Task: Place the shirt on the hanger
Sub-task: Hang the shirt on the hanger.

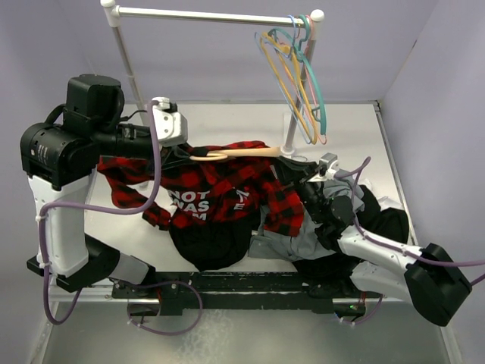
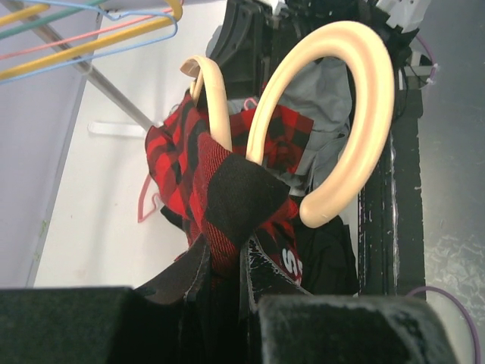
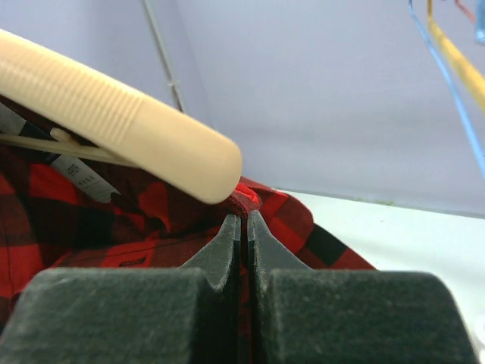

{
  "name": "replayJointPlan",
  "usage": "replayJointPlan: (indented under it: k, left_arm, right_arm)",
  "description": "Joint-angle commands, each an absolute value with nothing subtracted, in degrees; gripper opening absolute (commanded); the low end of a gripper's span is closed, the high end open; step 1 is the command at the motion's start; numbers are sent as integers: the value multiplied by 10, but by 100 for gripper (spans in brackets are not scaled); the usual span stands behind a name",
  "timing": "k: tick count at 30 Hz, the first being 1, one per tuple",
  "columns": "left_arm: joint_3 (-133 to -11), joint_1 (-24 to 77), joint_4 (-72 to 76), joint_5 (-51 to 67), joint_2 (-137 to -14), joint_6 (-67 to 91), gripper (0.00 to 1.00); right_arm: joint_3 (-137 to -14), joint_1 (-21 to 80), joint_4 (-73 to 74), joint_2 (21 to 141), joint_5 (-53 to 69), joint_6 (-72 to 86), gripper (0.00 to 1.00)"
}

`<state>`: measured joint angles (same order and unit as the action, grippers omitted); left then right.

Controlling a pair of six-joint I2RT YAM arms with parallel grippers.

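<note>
hanger (image 1: 242,152): frame mostly bare | lettering (image 1: 189,201): partly folded away | right wrist: hanger cut by left edge

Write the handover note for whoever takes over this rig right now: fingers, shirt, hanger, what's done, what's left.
Left gripper: fingers shut on the shirt, close beside the hook of the hanger.
Right gripper: fingers shut on a shirt edge, just under one hanger end.
The shirt is held up above the table, partly over a grey garment; the hanger lies across its upper part.
Done: both arms grip the shirt at the hanger.
Left: that hanger end is bare, so fabric likely needs pulling over it. Whether the other shoulder is seated cannot be told.
</note>
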<state>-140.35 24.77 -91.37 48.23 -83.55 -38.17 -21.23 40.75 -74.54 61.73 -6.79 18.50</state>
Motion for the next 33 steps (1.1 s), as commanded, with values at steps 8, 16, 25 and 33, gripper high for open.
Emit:
replayJointPlan:
  k: [8, 16, 25, 33]
  left_arm:
    - [-1374, 253, -888, 439, -786, -429, 0]
    - [-1315, 256, -887, 394, -782, -455, 0]
    - [-1334, 256, -833, 369, -801, -416, 0]
    - [-1339, 256, -831, 366, -815, -424, 0]
  right_arm:
    - [-241, 330, -641, 577, -139, 102, 0]
    - [-289, 314, -573, 569, -132, 57, 0]
    - [-319, 314, -478, 579, -99, 51, 0]
    - [-317, 313, -486, 596, -95, 55, 0]
